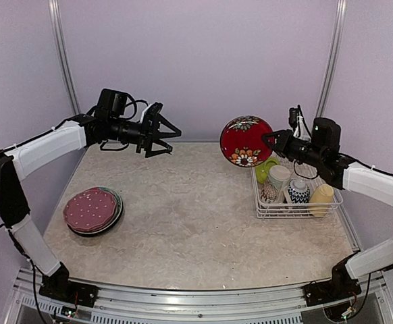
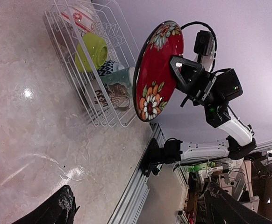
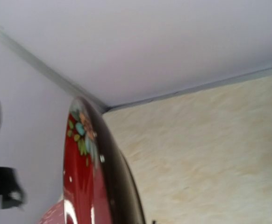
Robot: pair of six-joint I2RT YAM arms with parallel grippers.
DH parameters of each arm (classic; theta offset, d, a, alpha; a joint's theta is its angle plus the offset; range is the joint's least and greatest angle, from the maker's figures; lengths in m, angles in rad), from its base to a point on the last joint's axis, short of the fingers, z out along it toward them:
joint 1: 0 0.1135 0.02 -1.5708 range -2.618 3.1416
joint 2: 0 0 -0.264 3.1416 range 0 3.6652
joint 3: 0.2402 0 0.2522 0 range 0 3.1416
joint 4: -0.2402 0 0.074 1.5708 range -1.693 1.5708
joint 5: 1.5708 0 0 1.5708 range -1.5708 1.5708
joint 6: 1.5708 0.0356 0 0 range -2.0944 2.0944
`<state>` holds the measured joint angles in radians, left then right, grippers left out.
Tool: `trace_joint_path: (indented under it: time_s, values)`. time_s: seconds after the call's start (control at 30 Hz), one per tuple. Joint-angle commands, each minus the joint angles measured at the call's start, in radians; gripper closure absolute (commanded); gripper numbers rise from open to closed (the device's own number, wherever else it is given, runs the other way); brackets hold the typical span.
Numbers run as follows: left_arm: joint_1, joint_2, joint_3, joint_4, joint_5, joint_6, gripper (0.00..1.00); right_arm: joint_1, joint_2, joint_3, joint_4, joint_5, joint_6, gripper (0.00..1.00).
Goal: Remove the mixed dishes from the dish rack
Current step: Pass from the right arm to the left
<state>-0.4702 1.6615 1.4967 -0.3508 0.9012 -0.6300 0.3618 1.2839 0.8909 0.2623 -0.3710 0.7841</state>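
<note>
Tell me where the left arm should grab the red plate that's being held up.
Probably its free left rim: the red plate stands upright, the right gripper pinching the right rim. Bring the left gripper in from the left, jaws straddling the edge.

The round red floral ceramic plate [image 1: 245, 140] has a glossy glaze that throws bright highlights. The rectangular white wire dish rack [image 1: 291, 210] looks like smooth coated metal. The beige mottled table top [image 1: 196, 223] is smooth, with a soft sheen.
</note>
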Motion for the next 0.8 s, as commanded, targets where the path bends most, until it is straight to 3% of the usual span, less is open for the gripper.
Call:
trace_joint_path:
  time_s: [0.0, 0.5, 0.77]
  values:
    - [-0.038, 0.063, -0.009, 0.056, 0.089, -0.056, 0.09, 0.084, 0.075, 0.013, 0.189, -0.028, 0.078, 1.00]
    - [-0.061, 0.126, -0.026, 0.050, 0.061, -0.098, 0.34, 0.248, 0.220, 0.083, 0.275, -0.039, 0.113, 1.00]
    - [-0.061, 0.109, -0.029, 0.031, 0.022, -0.088, 0.39, 0.259, 0.200, 0.059, 0.282, -0.018, 0.115, 1.00]
